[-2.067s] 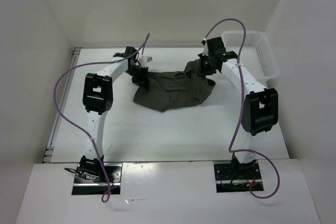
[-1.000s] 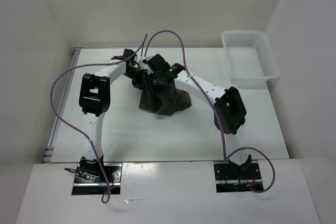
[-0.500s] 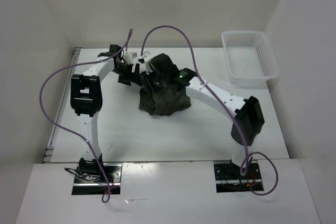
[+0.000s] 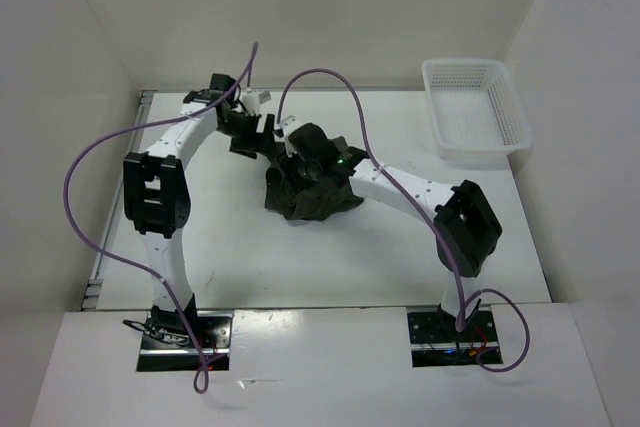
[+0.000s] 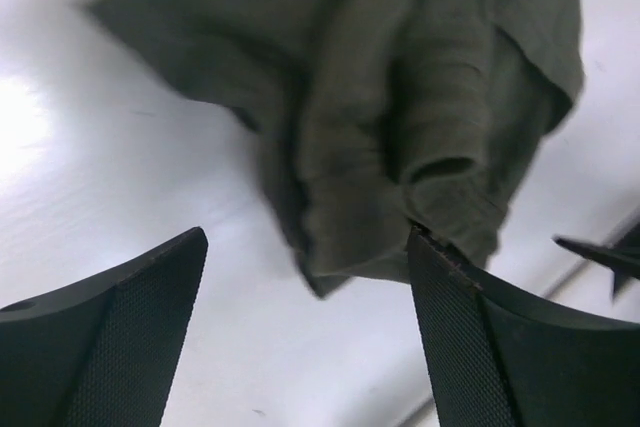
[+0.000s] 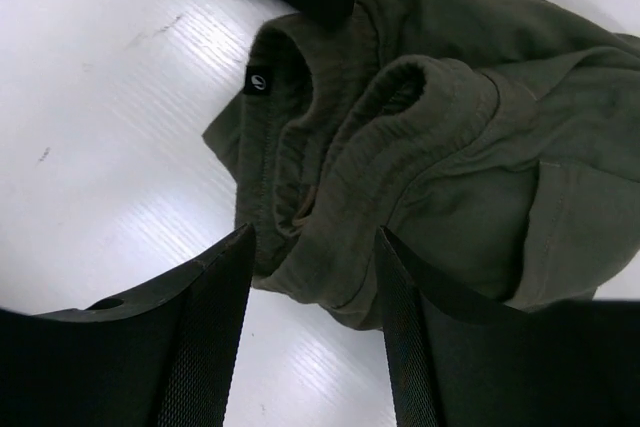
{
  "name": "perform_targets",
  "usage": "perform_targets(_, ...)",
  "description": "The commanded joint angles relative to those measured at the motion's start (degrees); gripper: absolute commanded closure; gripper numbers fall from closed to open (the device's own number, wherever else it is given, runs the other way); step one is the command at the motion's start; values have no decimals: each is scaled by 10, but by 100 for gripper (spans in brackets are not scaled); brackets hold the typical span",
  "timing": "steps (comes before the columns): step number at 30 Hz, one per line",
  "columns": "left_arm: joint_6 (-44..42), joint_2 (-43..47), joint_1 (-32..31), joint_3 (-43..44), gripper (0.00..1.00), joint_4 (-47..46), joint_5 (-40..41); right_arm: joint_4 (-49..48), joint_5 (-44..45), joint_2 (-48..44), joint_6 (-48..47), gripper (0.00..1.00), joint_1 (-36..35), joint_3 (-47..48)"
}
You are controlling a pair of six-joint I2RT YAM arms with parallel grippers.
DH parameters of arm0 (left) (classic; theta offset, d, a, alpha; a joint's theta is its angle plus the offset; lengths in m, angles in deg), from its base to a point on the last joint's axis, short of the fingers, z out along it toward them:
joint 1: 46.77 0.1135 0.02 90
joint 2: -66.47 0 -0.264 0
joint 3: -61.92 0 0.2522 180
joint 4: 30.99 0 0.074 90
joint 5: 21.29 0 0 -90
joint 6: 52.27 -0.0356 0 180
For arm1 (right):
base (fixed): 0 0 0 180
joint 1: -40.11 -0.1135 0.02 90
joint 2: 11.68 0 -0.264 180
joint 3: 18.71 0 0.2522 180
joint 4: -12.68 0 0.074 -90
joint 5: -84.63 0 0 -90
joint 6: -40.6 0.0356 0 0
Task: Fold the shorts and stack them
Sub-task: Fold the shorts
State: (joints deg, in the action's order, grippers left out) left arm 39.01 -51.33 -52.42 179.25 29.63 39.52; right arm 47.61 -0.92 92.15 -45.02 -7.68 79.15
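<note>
The dark olive shorts [image 4: 318, 199] lie bunched in a heap on the white table, left of centre. In the left wrist view a rumpled fold of the shorts [image 5: 400, 97] lies just beyond my left gripper [image 5: 308, 239], which is open; the cloth brushes its right fingertip [image 5: 440, 277] but is not pinched. My left gripper [image 4: 262, 137] sits at the heap's far-left edge. My right gripper [image 4: 300, 165] hovers over the heap. In the right wrist view it [image 6: 315, 237] is open above the waistband [image 6: 330, 167], which carries a small black label.
A white mesh basket [image 4: 500, 97] stands at the far right corner of the table. White walls close in the table on three sides. Purple cables loop above both arms. Bare table lies in front of the heap.
My right arm swung left across the table, bringing the shorts' right side over into a heap. My left gripper opened, let go of the cloth and drew back toward the far left.
</note>
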Motion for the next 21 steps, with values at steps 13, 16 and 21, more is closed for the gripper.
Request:
perform_targets(13,-13,-8,-48,-49,31,43,-40,-77,36,47,-5,43,74,48)
perform_targets(16,-13,-37,-60,-36,44,43,-46,-93,19,59,-7,43,80,48)
perform_targets(21,-13,-72,-66,2,55,37,-40,-106,-10,79,-31,43,91,59)
